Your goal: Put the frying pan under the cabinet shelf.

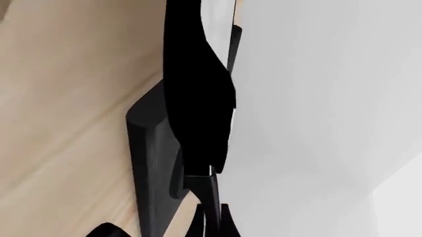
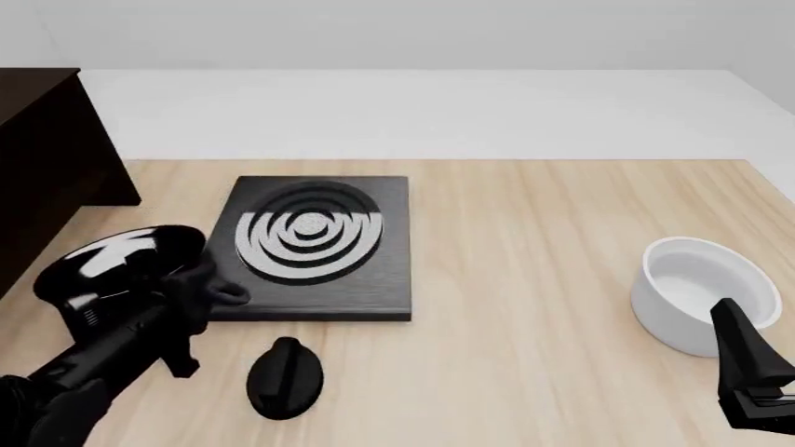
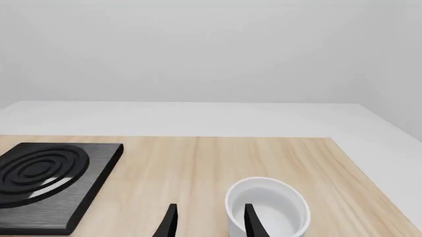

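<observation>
Pan first: the frying pan [image 2: 118, 264] sits glossy and black at the tip of the left arm, lifted off the tabletop [image 2: 534, 279] and tilted, just left of the stove plate [image 2: 316, 247] and right of the cabinet shelf [image 2: 50, 168], which fills the far left edge of the front view. In the left wrist view the pan [image 1: 197, 98] shows as a dark edge-on shape, its slim handle running down between the fingers of the left gripper [image 1: 212, 224], which is clamped on it (only the fingertips show at the frame's edge). A black knob-like object [image 2: 286, 377] lies on the tabletop in front of the stove plate. The right gripper [image 3: 207, 222] hangs with its fingers spread apart and nothing between them, near the white bowl [image 2: 702, 293] at the right side of the tabletop, the bowl standing upright
</observation>
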